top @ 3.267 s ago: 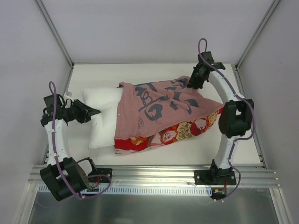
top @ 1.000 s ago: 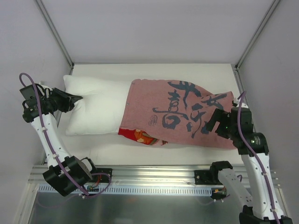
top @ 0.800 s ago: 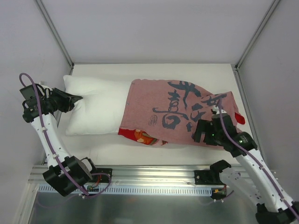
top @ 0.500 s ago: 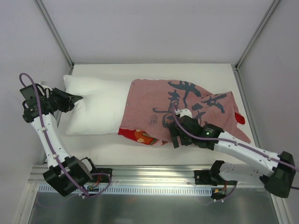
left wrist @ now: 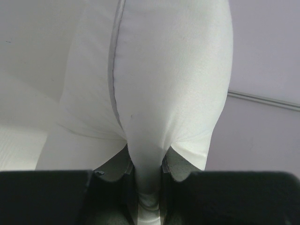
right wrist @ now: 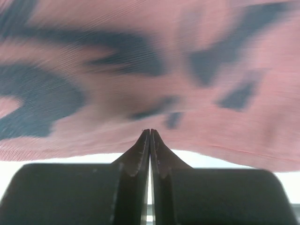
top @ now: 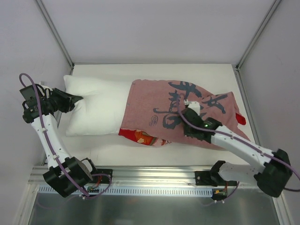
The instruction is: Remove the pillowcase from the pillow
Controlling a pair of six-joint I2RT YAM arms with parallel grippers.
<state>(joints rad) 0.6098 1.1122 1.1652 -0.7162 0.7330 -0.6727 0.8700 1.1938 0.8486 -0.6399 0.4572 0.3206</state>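
R arm comes in from the near-right corner of the desk (top: 140, 152). Its gripper (top: 189, 108) hangs over the pillowcase (top: 154, 101), approx mid-cloth on the blue lettering. On the wrist cam its fingers are pressed tip to tip w/ nothing between them, pink cloth just beyond, so it's closed & empty. I can't tell if the tips touch the fabric. Along the near edge of the case a strip of red floral lining (top: 143, 137) peeks out. Long axis of the whole bundle runs L-R across the desk, and the case's open mouth faces the L edge. As a container it holds only the R part of the pillow (top: 96, 105); how deep that goes I can't see. The white L half sticks out bare. At the L edge, the L gripper (left wrist: 147, 176) is clamped on the pillow's end, white fabric pinched between its fingers. My read: L arm is the anchor. R gripper is the nearer one to the case, which has to slide toward the R edge, away from the mouth. The case's far-R end looks flat & limp.
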